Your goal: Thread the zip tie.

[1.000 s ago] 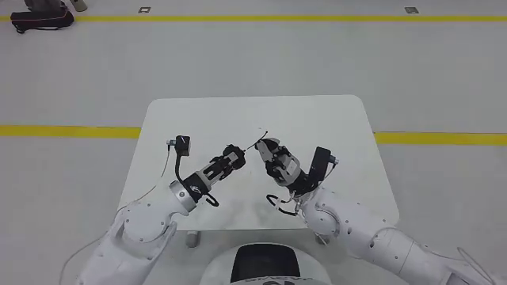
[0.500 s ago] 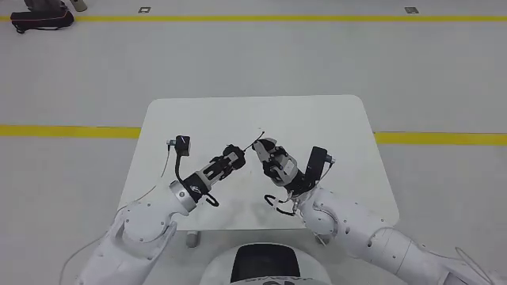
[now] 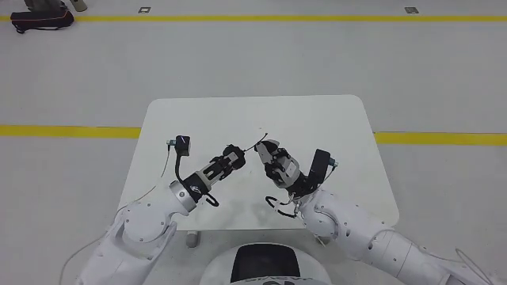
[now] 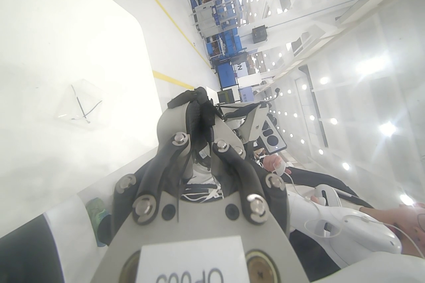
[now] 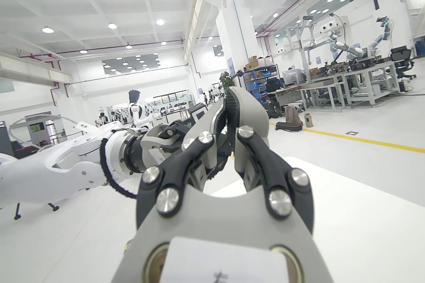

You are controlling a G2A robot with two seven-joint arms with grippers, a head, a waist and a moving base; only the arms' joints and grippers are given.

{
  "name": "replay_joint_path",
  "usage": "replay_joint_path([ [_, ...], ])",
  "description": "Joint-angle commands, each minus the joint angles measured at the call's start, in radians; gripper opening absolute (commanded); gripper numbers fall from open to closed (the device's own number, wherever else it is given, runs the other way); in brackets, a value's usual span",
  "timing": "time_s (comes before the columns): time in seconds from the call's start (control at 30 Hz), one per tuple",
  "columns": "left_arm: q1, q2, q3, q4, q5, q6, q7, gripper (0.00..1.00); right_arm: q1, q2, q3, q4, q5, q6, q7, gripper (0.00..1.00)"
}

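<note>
Zip tie [image 3: 257, 140]: a thin black strap, held in the air over the middle of the counter [image 3: 317, 115] and touching no surface. It runs on a slant between the two tools.

From the camera views, I read the grips as follows.
- Right tool [image 5: 228, 97]: clenched on the strap, with a short black tip standing out past its fingertips.
- Left tool [image 4: 198, 100]: fingers pressed together. A thin dark strand trails back between them, which I take to be the other part of the same strap.

The two tools face each other, near but apart.

Progress, as far as I can judge:
- Done: the strap is off the counter and gripped on both sides, and the tools are close enough for its ends to meet.
- Not yet done: no closed loop is visible. Whether the tip has entered the head's slot is too small to tell.
- Left to do: line the tip up with the slot, feed it through, and draw it snug.

Surroundings: a clear bag [image 4: 78, 102] holding a few thin black pieces, probably spare ties, lies flat on the counter, well apart from both tools.
</note>
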Motion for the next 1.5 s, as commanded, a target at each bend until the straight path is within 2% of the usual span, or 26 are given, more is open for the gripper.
replay_joint_path([
  [0.0,0.0,0.0,0.0,0.0,0.0,0.0,0.0,0.0,0.0,0.001,0.0,0.0,0.001,0.0,-0.001,0.0],
  [1.47,0.0,0.0,0.0,0.0,0.0,0.0,0.0,0.0,0.02,0.003,-0.027,0.014,0.019,0.0,-0.009,0.0],
])
